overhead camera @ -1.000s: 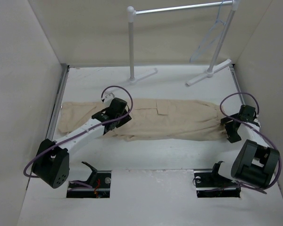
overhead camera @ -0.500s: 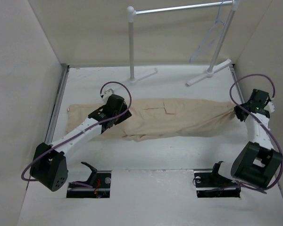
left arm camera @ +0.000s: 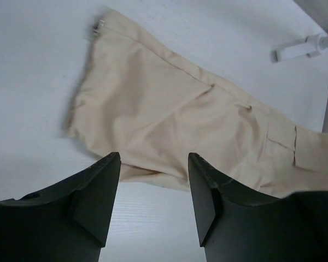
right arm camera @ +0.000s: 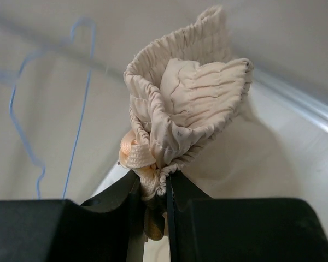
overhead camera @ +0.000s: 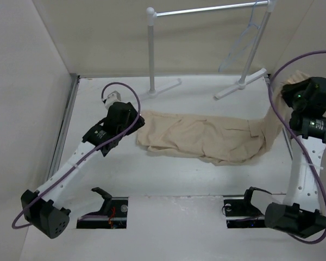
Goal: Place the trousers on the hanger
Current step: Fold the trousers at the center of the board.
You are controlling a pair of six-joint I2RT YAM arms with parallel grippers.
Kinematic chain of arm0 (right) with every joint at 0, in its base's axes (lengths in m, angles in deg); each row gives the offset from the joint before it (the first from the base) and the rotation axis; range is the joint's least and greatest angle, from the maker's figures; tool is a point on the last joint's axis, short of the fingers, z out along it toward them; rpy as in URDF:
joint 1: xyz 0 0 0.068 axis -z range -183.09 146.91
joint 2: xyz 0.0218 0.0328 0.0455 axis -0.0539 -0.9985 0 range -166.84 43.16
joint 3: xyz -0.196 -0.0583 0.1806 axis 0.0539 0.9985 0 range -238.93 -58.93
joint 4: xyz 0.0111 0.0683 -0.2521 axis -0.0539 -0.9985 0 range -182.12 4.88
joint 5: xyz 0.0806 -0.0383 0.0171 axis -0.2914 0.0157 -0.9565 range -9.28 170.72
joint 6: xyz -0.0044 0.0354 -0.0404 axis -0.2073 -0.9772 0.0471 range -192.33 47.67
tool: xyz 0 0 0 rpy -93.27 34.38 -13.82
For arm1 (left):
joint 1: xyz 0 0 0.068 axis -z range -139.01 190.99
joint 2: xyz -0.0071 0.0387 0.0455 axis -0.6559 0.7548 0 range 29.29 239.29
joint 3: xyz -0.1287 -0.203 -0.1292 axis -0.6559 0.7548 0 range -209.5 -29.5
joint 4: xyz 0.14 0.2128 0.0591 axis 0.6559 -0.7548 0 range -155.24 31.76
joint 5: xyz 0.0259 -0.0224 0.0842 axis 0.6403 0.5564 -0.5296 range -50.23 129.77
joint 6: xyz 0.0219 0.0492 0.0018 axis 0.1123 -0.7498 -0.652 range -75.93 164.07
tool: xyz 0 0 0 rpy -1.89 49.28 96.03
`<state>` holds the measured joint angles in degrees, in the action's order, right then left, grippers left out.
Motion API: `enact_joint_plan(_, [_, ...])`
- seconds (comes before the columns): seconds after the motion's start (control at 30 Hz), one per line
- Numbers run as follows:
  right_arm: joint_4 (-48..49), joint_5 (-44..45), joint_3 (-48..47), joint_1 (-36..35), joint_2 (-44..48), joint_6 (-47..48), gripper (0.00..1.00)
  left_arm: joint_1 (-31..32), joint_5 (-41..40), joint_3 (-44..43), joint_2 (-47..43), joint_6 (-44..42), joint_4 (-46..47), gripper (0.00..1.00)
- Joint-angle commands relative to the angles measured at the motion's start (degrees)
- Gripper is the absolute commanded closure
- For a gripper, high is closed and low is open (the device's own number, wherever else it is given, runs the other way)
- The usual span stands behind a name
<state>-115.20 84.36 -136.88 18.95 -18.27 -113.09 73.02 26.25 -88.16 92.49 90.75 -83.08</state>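
The right claw point(right arm camera: 152, 188) holds the trousers point(overhead camera: 201, 138) tight by their bunched waistband, up near the right wall, legs trailing on the table point(overhead camera: 152, 174), and the left claw point(left arm camera: 153, 159) is half open over them (holding nothing), so best fold the held end left over the rest before letting go.

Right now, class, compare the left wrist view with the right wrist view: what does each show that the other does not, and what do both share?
Only the left wrist view: the left gripper open above the table, the leg end of the trousers lying flat, a cargo pocket and a rack foot.
Only the right wrist view: the right gripper shut on the bunched waistband, with the hanger behind it.
Both: the same beige trousers, and each camera's own dark fingers.
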Motion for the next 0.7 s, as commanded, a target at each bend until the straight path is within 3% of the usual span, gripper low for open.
enact_joint_plan(0.0, [-1.0, -4.3, -2.3, -11.5, -0.8, 4.0, 0.83, -3.6, -4.2, -1.5, -5.9, -1.5, -4.7, 0.49])
enact_joint_plan(0.27, [-3.5, 10.8, -9.1, -46.8, -9.6, 3.2, 0.82, -20.2, 0.1, 0.6, -14.8, -2.6, -5.7, 0.48])
enact_joint_plan(0.53, [-2.2, 18.2, -23.5, -71.0, -35.7, -1.8, 0.76, -32.0, 6.0, 3.1, -17.1, -2.6, -5.2, 0.48])
enact_joint_plan(0.6, [-3.0, 17.5, -28.4, -75.9, -43.2, -2.9, 0.67, -34.2, 7.0, 3.3, -17.5, -2.6, -5.7, 0.48])
enact_joint_plan(0.67, [-2.9, 17.1, -31.2, -80.5, -49.5, -4.1, 0.44, -35.6, 6.9, 3.7, -17.8, -2.9, -5.9, 0.48])
